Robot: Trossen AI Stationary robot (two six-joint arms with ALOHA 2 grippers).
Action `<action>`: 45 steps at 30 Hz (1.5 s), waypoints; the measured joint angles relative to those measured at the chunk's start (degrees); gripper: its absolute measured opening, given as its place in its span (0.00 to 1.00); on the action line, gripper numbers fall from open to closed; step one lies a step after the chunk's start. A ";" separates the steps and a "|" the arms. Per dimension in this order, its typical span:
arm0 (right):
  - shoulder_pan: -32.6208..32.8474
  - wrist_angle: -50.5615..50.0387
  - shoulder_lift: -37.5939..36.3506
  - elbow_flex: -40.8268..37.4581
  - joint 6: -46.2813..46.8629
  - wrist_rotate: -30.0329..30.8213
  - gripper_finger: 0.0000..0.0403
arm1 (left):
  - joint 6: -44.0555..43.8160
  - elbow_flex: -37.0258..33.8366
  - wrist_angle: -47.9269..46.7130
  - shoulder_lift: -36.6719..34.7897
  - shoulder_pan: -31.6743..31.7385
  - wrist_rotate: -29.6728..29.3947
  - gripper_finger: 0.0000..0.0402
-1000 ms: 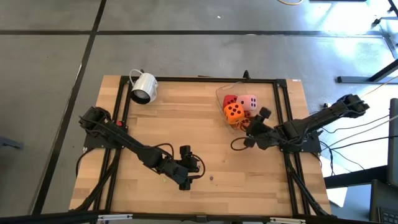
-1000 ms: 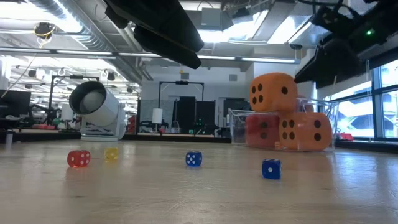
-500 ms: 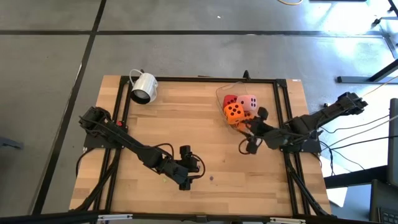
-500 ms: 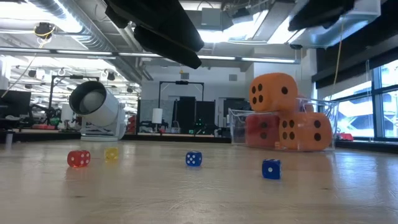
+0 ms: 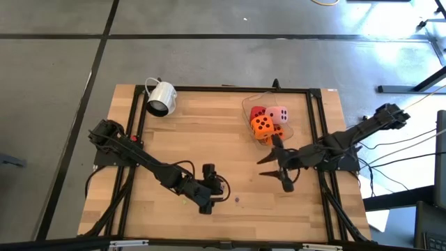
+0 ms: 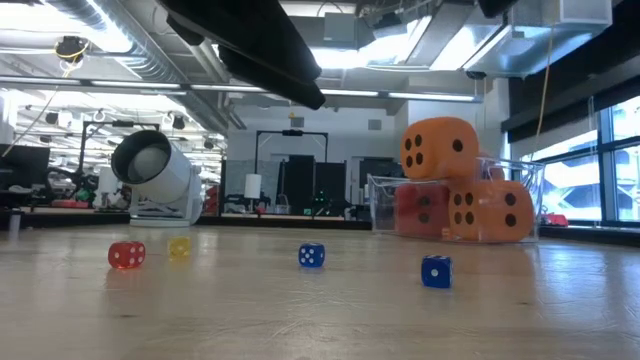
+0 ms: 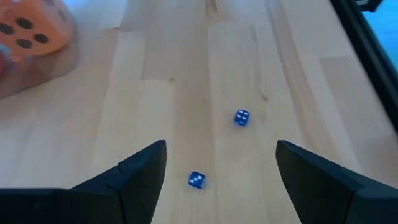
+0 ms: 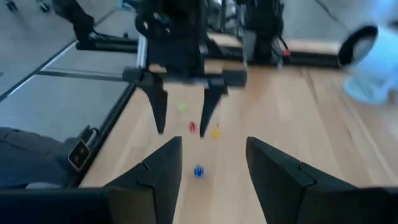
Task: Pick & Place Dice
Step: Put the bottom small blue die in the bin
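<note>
Wooden tabletop (image 5: pixel 209 132) inside a black frame, grey floor all around, and a workshop room is seen behind it in the low view. Everything gets placed off the clear container (image 5: pixel 263 120), which is parked toward the table's far right.

A white mug (image 5: pixel 161 97) is lying on its side way off to the left of the container, at the far left corner. The left gripper (image 5: pixel 211 197) is found well apart from the container, toward the near edge and left of it, with fingers spread wide and nothing between them. Five tiny dice are scattered on the wood around and under it: a red one (image 6: pixel 126 255), a yellow one (image 6: pixel 179 247), a green one and two blue ones (image 6: pixel 311 256) (image 6: pixel 435 271).

Inside the container, the four soft dice are piled up: a red die (image 5: pixel 257 112), a pink die (image 5: pixel 279 116), and an orange die (image 5: pixel 262 125) stacked on top of another orange die (image 6: pixel 488 211).

The right gripper (image 5: pixel 275 162) is held just on the near side of the container, fingers apart, empty.
</note>
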 joint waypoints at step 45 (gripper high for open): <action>7.77 -25.80 44.90 40.94 -15.45 -9.09 0.44 | -2.61 0.00 0.19 0.04 -0.42 1.04 0.73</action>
